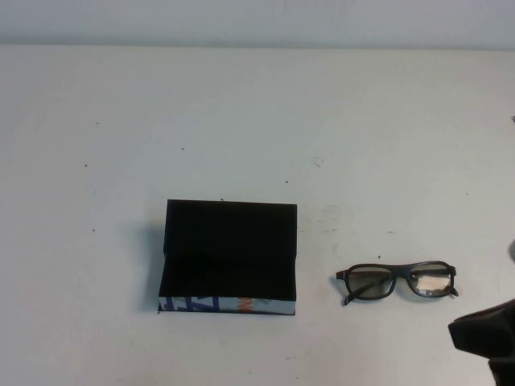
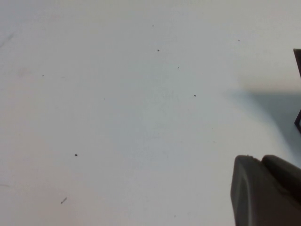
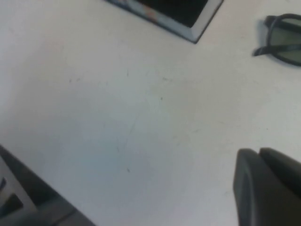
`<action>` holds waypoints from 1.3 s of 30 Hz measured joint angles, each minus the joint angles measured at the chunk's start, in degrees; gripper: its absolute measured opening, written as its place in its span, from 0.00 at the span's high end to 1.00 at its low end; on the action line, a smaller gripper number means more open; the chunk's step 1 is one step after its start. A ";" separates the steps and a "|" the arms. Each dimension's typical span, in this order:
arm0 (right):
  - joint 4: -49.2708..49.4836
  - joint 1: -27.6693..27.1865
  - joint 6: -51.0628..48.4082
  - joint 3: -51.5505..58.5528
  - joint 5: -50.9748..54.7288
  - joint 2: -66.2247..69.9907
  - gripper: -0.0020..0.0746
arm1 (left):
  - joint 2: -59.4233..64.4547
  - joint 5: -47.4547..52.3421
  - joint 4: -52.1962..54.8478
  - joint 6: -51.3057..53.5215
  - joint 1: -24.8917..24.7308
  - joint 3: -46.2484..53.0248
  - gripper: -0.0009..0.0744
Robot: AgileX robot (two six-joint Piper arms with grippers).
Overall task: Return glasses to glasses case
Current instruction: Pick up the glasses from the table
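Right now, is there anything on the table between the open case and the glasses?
No. In the high view only bare white table separates the case from the glasses.

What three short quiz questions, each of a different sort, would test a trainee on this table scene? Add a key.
1. True or false: the glasses already lie inside the glasses case.
2. The case lid is: A) shut, B) open, C) missing.
3. Fill in: the glasses rest on the table to the robot's ____ of the case.

Key:
1. False; they lie on the table, apart from the case.
2. B.
3. Right. The right hand is shut, raised near the table's right front; the left hand hangs over bare table.
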 joint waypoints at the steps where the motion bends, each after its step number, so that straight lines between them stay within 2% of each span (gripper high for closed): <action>1: -1.75 2.60 -0.14 -1.29 0.00 1.59 0.99 | 0.00 0.00 0.00 0.00 0.00 0.00 0.99; 5: -8.44 10.99 -2.13 -7.18 1.49 8.94 0.99 | 0.00 0.00 0.00 0.00 0.00 0.00 0.99; 9: -13.31 13.60 -3.15 -11.91 4.54 17.13 0.99 | 0.00 0.00 0.00 0.00 0.00 0.00 0.99; 13: -17.72 13.61 -7.76 -15.23 5.92 25.38 0.97 | 0.00 0.00 0.00 0.00 0.00 0.00 0.99; 16: -20.14 13.61 -16.83 -17.27 5.92 29.46 0.92 | 0.00 0.00 0.00 0.00 0.00 0.00 0.99; 20: -23.79 13.61 -27.31 -19.37 5.61 32.74 0.80 | 0.00 0.00 0.00 0.00 0.00 0.00 0.99; 27: -26.34 11.78 -35.38 -21.60 1.66 37.23 0.54 | 0.00 0.00 0.09 0.00 0.00 0.00 0.99; 34: -26.58 10.68 -41.65 -21.82 -0.28 41.29 0.50 | 0.00 0.00 0.09 0.00 0.00 0.00 0.99; 39: -26.58 10.68 -42.46 -22.15 -1.31 42.87 0.50 | 0.00 0.00 0.09 0.00 0.00 0.00 0.99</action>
